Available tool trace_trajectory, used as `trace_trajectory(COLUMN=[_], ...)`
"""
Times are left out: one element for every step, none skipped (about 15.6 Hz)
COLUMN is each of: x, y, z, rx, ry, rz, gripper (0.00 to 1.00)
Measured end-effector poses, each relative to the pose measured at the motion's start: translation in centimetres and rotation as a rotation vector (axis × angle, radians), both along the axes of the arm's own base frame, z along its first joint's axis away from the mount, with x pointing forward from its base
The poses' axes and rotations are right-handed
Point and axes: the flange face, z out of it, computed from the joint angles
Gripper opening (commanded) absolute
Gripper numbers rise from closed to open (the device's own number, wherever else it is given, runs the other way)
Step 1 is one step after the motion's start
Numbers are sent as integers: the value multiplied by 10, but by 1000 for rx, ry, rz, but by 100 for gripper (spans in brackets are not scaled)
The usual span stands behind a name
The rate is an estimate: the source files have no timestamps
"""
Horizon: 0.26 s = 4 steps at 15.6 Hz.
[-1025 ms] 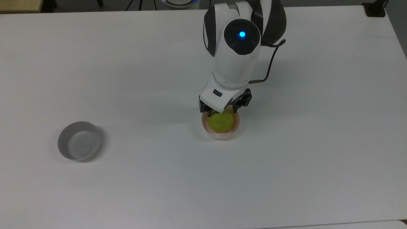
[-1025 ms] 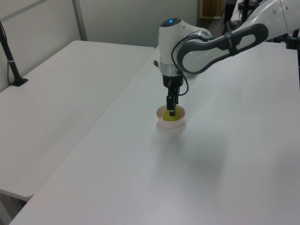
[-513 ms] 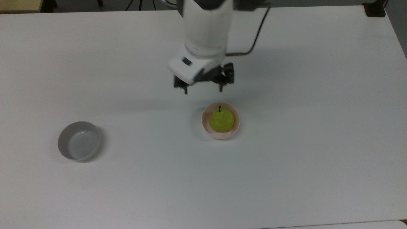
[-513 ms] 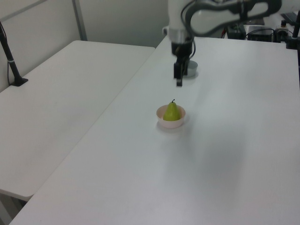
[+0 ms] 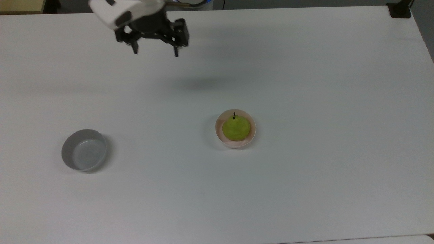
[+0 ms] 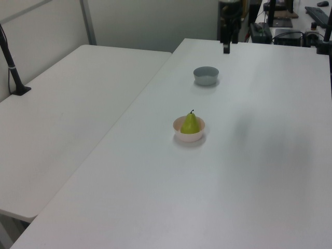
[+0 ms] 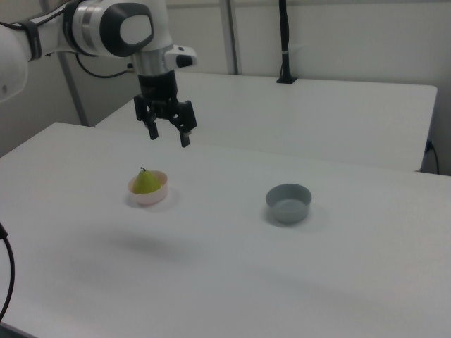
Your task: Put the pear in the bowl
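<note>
Pear: the pear (image 5: 236,128) sits inside the pink bowl (image 5: 251,137), near the middle of the tabletop (image 5: 339,101).
Which way it points: it stands up straight, fat end down, long way up and down. In the left view its dark stem points up.
Claw: the claw (image 5: 155,51) hangs high by the far edge of the tabletop in the top view, well apart from the bowl. Its fingers are spread and hold nothing.
Grey bowl: the grey bowl (image 5: 84,150) stands off to the top view's left with nothing in it.
Job: it looks done. I see nothing left to do.
</note>
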Motion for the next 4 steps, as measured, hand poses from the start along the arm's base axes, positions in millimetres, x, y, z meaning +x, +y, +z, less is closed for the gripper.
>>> trace_trajectory(x=[-5, -9, -13, -15], y=[-14, -27, -37, -43], z=[4, 6, 5, 3], rx=[3, 5, 7, 9], ry=[-3, -4, -1, 4], rz=[-14, -24, -35, -43], gripper=[100, 100, 100, 100])
